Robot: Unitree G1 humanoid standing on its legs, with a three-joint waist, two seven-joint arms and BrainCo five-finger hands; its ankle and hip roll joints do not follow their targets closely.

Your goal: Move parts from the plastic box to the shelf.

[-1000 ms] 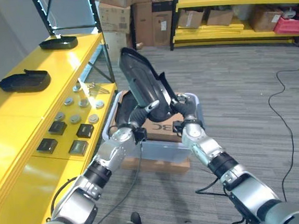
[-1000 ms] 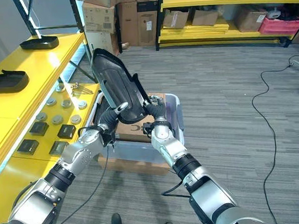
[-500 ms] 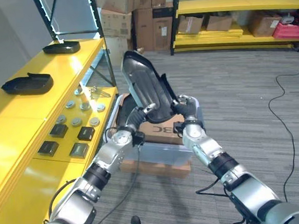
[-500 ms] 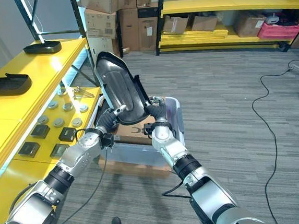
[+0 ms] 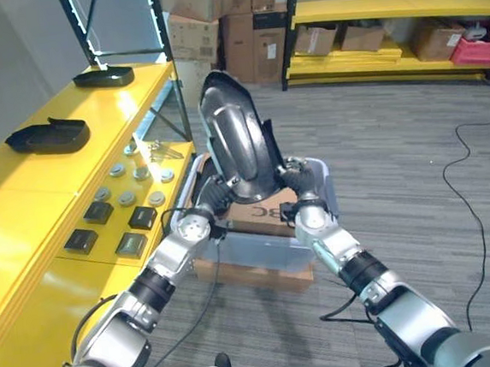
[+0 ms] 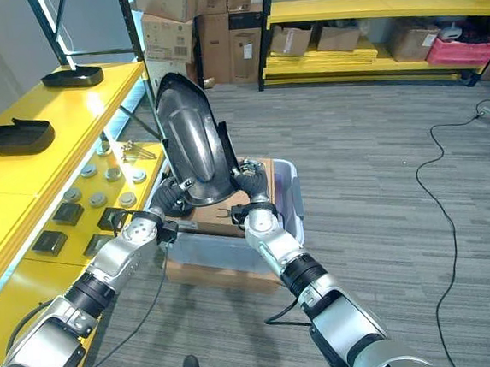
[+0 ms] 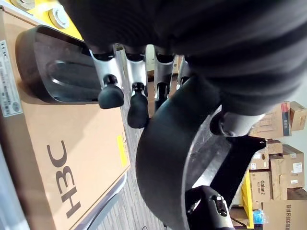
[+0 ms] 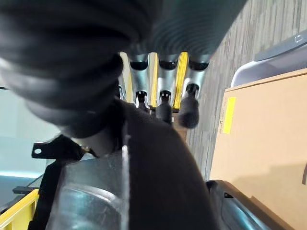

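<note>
Both hands, left hand (image 5: pixel 214 192) and right hand (image 5: pixel 294 179), grip a large black part (image 5: pixel 240 141) upright above the plastic box (image 5: pixel 318 229). Carrying step; next, swing it left onto the yellow shelf (image 5: pixel 23 194).

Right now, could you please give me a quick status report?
Left hand and right hand gripping black part, upright above plastic box. Shelf to robot's left, two black parts there.

one held shell part (image 5: pixel 239 137), two black trays (image 5: pixel 49 136) on shelf (image 5: pixel 24 211)
</note>
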